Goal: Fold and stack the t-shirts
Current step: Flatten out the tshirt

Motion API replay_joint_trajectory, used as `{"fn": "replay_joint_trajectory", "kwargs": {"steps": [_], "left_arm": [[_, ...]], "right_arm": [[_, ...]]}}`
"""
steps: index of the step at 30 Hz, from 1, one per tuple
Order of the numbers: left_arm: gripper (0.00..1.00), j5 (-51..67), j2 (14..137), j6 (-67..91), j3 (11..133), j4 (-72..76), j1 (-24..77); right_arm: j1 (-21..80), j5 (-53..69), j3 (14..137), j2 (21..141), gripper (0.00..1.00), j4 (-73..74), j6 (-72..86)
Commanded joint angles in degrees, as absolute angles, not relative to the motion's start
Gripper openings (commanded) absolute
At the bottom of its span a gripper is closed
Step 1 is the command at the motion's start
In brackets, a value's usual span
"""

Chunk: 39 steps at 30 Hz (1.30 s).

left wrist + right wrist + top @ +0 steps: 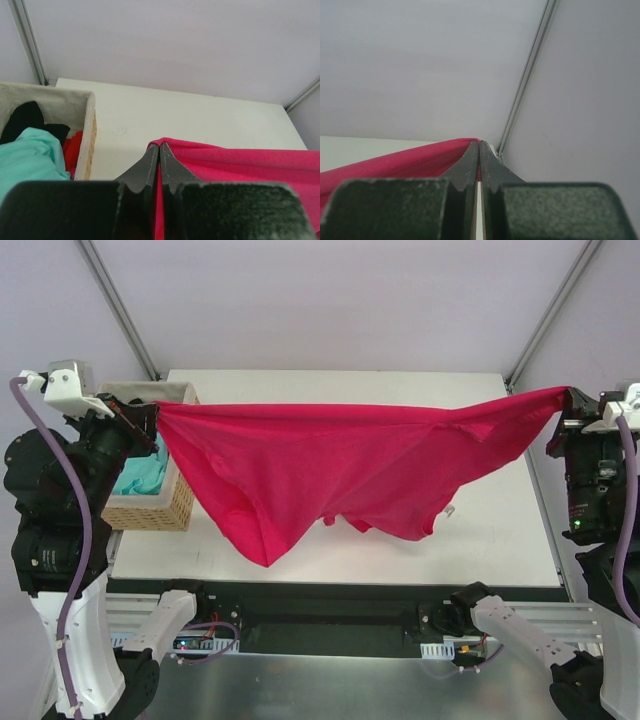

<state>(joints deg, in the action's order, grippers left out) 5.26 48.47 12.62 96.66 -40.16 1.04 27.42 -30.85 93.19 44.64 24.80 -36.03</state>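
Above the table (pixel 500 530), the crimson t-shirt (pixel 330 475) hangs stretched nine to three o'clock, left gripper (pixel 153 412) and right gripper (pixel 567 397) each pinching an edge; lower your ends together, taut, to land it flat.

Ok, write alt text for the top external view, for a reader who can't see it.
A crimson t-shirt hangs stretched between two robot arms, one end pinched in the shut jaws of the left arm, the other in those of the right arm, its middle sagging over a white table. A wicker basket at the table's left holds a mint-green shirt.
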Motion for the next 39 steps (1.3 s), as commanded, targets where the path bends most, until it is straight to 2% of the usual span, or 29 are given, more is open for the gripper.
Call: {"fn": "replay_joint_trajectory", "kwargs": {"steps": [1,25,39], "left_arm": [[0.0,1.41,48.78,11.87,95.28,-40.25,0.7],[0.0,-6.5,49.22,9.32,95.98,-45.17,0.7],[0.0,-4.84,48.43,9.93,98.43,-44.47,0.7]], "right_arm": [[27.51,-35.24,93.25,45.7,0.01,24.17,-36.21],[27.42,-44.38,89.39,44.65,0.01,25.14,-36.82],[27.51,-38.85,92.02,44.03,0.01,21.1,-40.69]]}}
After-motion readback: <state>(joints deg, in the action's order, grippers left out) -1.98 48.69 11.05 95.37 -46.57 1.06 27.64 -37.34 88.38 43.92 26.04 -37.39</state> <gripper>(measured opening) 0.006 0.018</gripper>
